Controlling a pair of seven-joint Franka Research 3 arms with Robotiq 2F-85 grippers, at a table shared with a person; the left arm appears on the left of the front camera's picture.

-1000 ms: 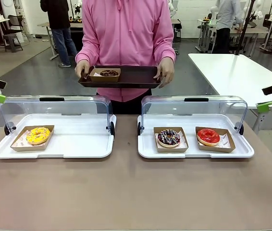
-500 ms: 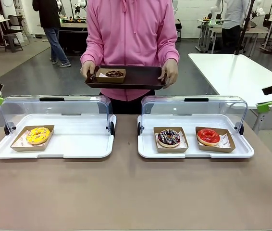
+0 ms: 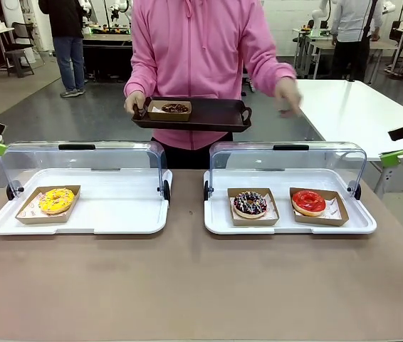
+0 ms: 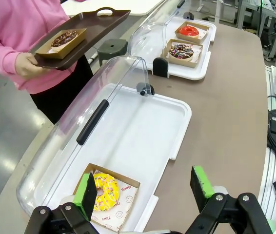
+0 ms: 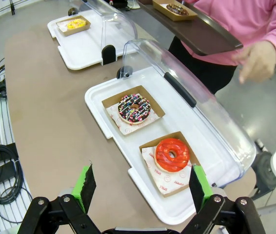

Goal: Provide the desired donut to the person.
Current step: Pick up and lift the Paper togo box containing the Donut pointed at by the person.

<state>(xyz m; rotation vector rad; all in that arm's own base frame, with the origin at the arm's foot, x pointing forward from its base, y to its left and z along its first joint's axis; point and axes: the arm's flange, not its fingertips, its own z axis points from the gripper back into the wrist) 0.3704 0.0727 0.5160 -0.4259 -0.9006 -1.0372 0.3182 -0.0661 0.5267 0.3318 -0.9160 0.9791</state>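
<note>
Looking across the brown tabletop (image 3: 187, 285), I see both jaws open and empty. Yellow donut (image 3: 56, 200) sits left, sprinkled donut (image 3: 250, 204) and red donut (image 3: 308, 202) right. Beyond, the person (image 3: 194, 50) holds a tray (image 3: 219, 112) over grey floor (image 3: 38, 107).

Two cases side by side on tabletop (image 3: 187, 285). Left case (image 3: 116, 217) holds lone donut (image 3: 56, 200) at its left end. Right case (image 3: 287, 226) holds inner donut (image 3: 250, 204) and, to its right, outer donut (image 3: 308, 202). Person (image 3: 194, 57) behind cases holds tray (image 3: 216, 114), with tray donut (image 3: 174, 108) on its left part.

Paper liner (image 4: 124, 196) reads "YUMMY"; also "SMILE".
</note>
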